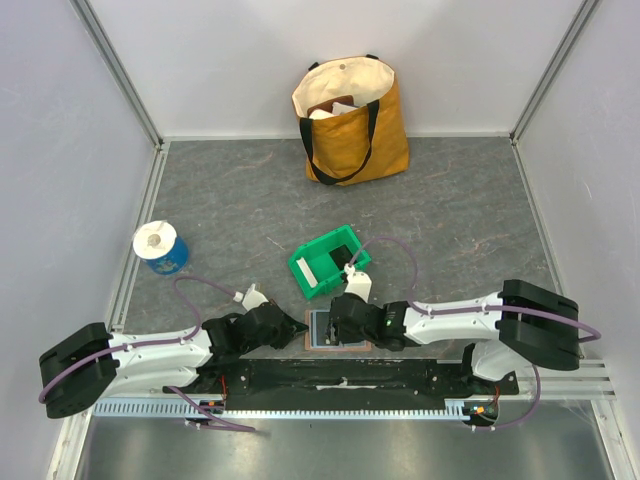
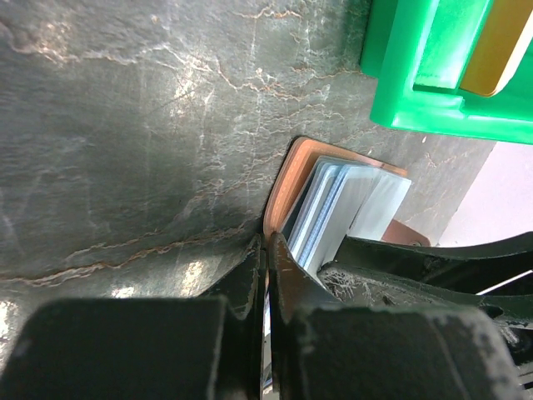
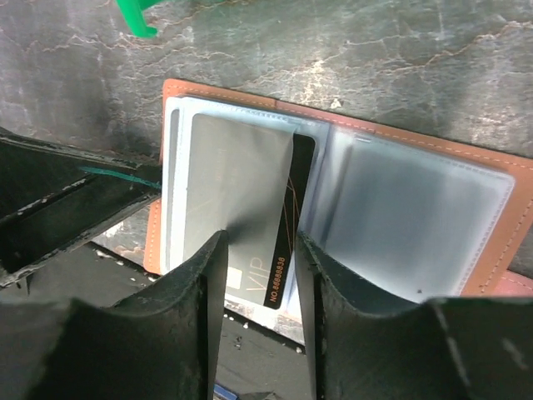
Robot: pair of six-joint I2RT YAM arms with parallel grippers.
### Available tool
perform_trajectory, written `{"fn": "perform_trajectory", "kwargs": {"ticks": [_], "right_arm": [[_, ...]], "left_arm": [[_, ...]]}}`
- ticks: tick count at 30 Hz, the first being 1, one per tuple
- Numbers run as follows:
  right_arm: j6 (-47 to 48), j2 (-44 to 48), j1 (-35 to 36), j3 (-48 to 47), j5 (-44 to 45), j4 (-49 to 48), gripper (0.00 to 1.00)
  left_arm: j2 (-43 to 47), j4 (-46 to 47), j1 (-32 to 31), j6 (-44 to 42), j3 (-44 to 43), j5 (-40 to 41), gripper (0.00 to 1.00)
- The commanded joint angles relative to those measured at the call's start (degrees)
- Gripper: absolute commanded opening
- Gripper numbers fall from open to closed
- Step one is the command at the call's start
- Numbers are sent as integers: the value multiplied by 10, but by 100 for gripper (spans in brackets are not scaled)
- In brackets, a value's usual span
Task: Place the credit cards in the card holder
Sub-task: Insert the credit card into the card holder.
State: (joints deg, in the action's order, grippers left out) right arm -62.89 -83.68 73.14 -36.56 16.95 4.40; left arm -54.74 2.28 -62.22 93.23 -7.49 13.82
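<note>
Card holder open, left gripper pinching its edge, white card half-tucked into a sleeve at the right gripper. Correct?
The card is grey with a black stripe, not white; the right wrist view shows it. The rest holds: card holder open, left gripper pinching its edge, right gripper at the card.

Top external view: high above near edge of grey surface [image 1: 230, 190], looks down and forward to back wall [image 1: 330, 60]; distant, whole scene in frame.

Left wrist view: very close, low, grazes surface past left end effector [image 2: 266, 246] toward card holder [image 2: 283, 179] edge, green bin [image 2: 416, 75] beyond.

Right wrist view: close, steeply down past right end effector [image 3: 261, 246] onto open card holder.

All three share card holder.
</note>
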Motion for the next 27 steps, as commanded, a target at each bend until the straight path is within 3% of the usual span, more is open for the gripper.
{"fn": "perform_trajectory", "kwargs": {"ticks": [1, 7, 10, 12, 14, 18, 20, 24, 27], "right_arm": [[16, -16, 8, -33, 3, 9, 40], [28, 0, 9, -28, -4, -19, 31], [28, 14, 9, -18, -3, -40, 22], [31, 23, 9, -11, -3, -40, 8], [32, 24, 9, -11, -3, -40, 7], [33, 20, 8, -11, -4, -40, 9], [33, 19, 8, -12, -2, -40, 20], [40, 33, 2, -20, 33, 7, 30], [51, 73, -3, -13, 61, 38, 47]], "left_arm": [[-12, -71, -2, -11, 20, 2, 2], [-16, -69, -3, -11, 21, 2, 2], [-18, -68, -3, -11, 20, 2, 2], [-18, -68, -3, -11, 20, 2, 2], [-18, -68, -3, -11, 21, 3, 2], [-18, -67, -3, -11, 21, 3, 2], [-17, -67, -4, -11, 21, 3, 2], [-12, -69, -2, -9, 23, 3, 2], [-7, -71, -4, -6, 26, 6, 2]]}}
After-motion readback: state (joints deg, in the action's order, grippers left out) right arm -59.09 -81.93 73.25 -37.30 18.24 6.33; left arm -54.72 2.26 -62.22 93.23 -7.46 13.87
